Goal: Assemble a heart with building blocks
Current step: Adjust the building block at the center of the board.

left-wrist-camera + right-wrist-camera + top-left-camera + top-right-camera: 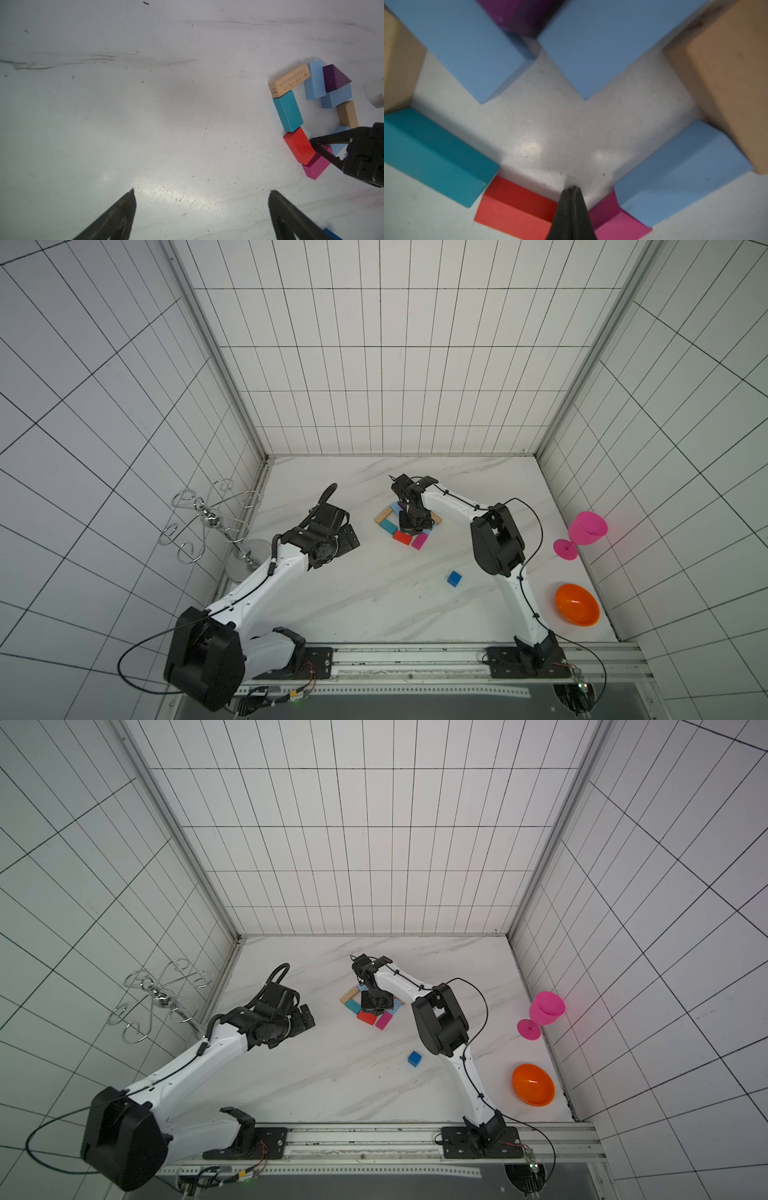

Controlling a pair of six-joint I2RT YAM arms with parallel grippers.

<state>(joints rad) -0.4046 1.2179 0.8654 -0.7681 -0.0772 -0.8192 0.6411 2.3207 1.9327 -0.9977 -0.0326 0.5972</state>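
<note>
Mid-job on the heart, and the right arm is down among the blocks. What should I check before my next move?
1. Right tool shut, holding nothing: ok.
2. Right tool clear of the heart outline: not ok. Its tips sit inside the outline, at the red block and the pink block.
3. Left tool open, empty, over bare table: ok.
4. Blue cube free to grasp: ok. It lies alone, apart from the outline.
5. Room for the cube at the tip: cannot tell. The right tool hides that joint.
6. Purple wedge seated between two light blue blocks: ok.
</note>
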